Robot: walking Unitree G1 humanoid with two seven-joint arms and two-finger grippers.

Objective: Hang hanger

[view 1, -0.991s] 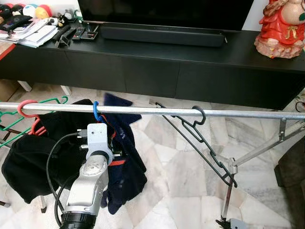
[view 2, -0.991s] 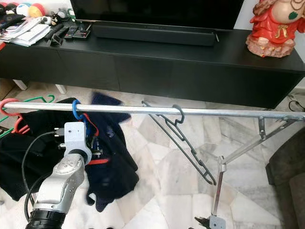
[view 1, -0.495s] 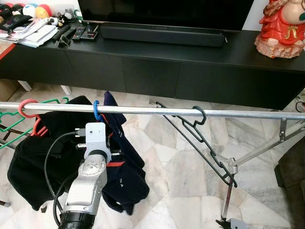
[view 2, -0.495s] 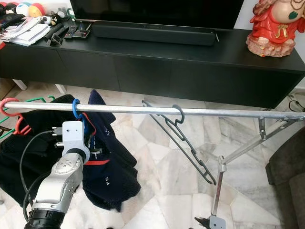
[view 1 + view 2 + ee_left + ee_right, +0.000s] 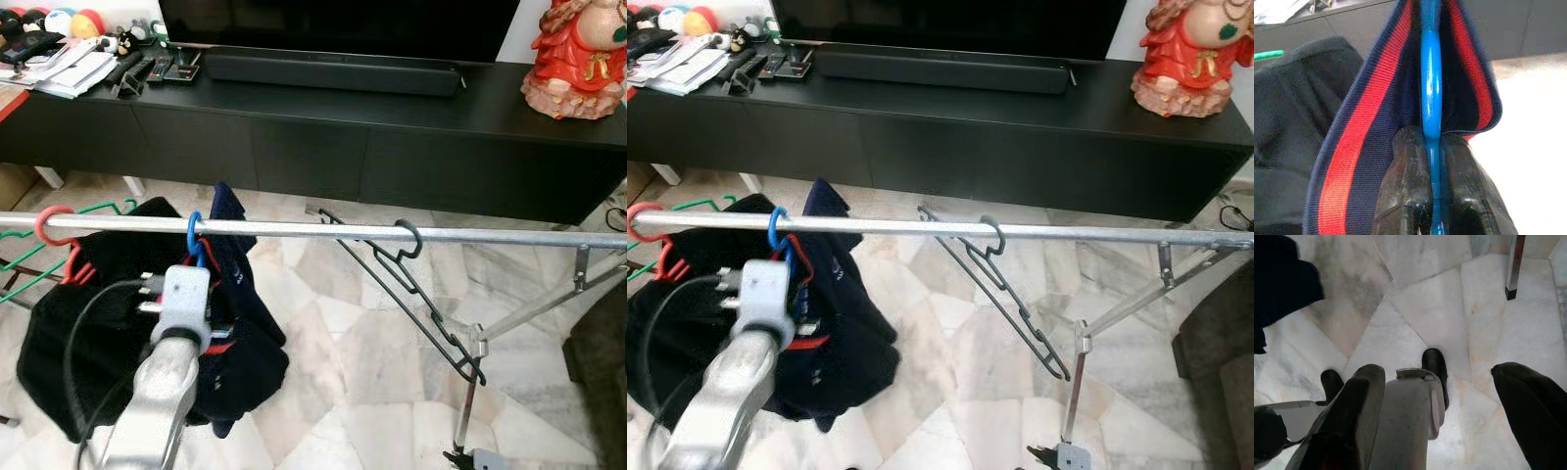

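A blue hanger (image 5: 193,229) has its hook over the silver rail (image 5: 313,229) of the drying rack, left of centre. A navy garment with red trim (image 5: 235,343) hangs from it. My left arm (image 5: 179,297) reaches up just below the rail. In the left wrist view my left gripper (image 5: 1431,147) is shut on the blue hanger (image 5: 1430,78) just under the hook, with the red-edged collar (image 5: 1352,137) on both sides. My right gripper (image 5: 1444,421) hangs open over the marble floor, nothing between its fingers (image 5: 1354,411).
An empty dark grey hanger (image 5: 423,286) hangs on the rail to the right. A red hanger (image 5: 49,225) with a black garment (image 5: 88,323) and a green hanger (image 5: 93,210) sit at the left end. A black TV console (image 5: 392,147) stands behind; the rack's leg (image 5: 472,392) is at lower right.
My left arm has shifted only slightly, still holding the blue hanger. The navy garment has swung in and now hangs straighter under the rail.
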